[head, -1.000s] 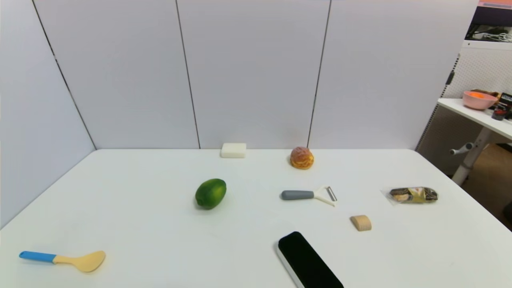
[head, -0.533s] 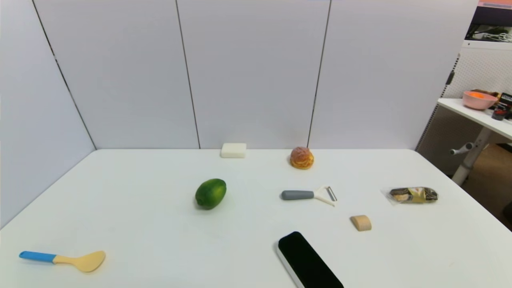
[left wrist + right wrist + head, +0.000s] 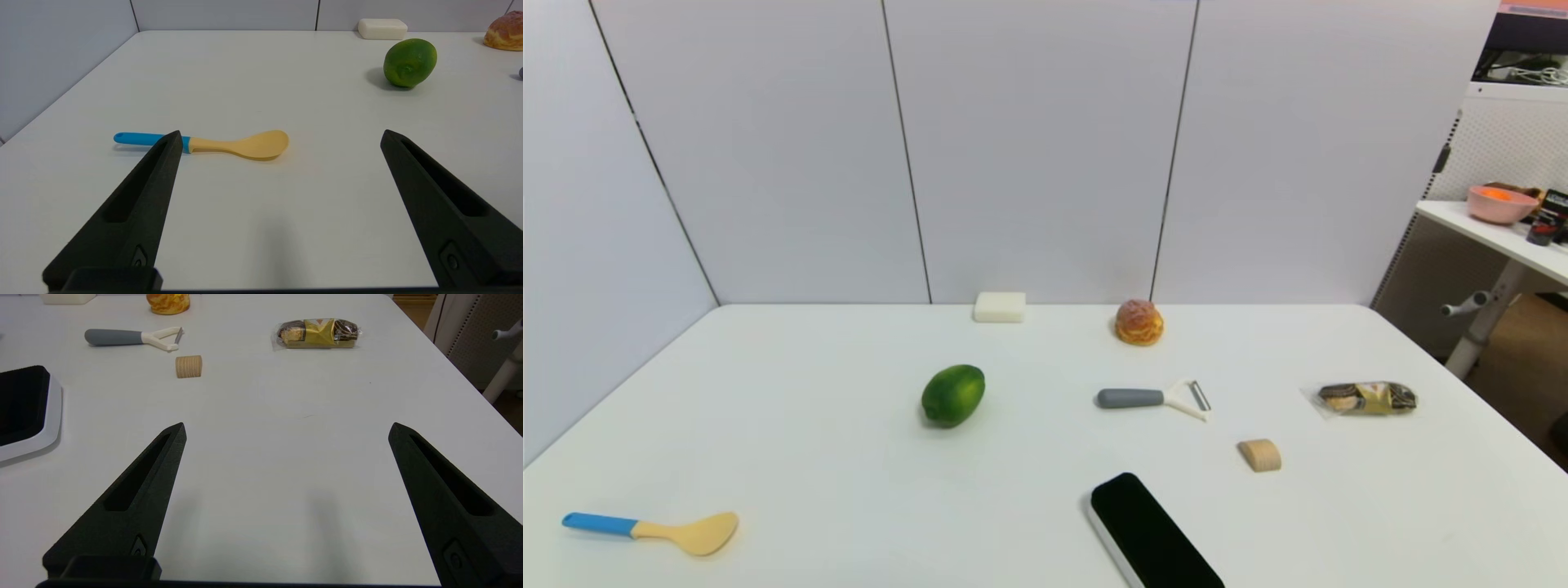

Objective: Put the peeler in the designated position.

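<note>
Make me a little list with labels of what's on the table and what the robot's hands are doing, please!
peeler: lying flat, middle-right, untouched
lime: left of the peeler
bun: behind the peeler
wooden block: in front of the peeler's head
black tray: front edge
spatula: front left
left gripper: open, empty, near the spatula
right gripper: open, empty, front right

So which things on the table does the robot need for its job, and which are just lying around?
For the job:
peeler
right hand, open, nearest it

Just lying around:
lime
spatula
cream puff
soap bar
snack packet
wooden block
black tray
</note>
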`<state>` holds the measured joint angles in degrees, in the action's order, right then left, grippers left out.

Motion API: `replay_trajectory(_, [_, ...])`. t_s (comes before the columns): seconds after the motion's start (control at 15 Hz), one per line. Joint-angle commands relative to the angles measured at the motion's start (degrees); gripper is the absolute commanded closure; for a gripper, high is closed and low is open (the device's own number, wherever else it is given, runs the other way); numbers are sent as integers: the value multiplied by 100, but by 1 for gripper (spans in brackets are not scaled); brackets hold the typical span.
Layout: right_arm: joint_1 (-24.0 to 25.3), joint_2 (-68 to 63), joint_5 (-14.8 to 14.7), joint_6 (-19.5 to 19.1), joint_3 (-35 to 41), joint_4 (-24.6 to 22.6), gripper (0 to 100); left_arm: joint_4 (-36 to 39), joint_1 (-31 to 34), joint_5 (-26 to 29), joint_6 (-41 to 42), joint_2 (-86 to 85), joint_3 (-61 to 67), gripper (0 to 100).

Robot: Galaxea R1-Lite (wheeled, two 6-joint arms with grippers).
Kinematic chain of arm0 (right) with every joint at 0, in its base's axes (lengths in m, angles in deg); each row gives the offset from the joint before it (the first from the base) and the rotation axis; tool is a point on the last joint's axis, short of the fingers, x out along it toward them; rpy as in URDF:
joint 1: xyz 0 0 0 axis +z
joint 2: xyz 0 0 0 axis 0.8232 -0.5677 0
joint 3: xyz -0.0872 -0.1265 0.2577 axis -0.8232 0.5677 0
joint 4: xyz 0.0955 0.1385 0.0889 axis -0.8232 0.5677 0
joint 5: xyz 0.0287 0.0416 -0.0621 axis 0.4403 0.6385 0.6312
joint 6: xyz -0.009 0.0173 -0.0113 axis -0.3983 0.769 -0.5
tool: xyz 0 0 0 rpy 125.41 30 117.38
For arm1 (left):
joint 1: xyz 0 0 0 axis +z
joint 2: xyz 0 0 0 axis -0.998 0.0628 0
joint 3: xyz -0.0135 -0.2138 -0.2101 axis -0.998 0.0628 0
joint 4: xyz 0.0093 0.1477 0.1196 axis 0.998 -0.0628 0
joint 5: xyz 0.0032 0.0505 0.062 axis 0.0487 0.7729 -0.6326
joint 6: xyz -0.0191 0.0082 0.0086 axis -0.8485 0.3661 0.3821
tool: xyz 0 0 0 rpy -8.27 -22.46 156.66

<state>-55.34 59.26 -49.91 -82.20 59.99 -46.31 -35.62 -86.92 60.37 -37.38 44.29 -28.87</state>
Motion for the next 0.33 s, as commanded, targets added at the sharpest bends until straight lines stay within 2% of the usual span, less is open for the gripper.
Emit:
replay_trajectory(0.07, [1, -7, -4, 79, -1, 11, 0, 0, 0, -1, 0, 16, 0, 0])
replay_trajectory(0.33, [1, -7, -4, 79, -1, 11, 0, 0, 0, -1, 0, 16, 0, 0])
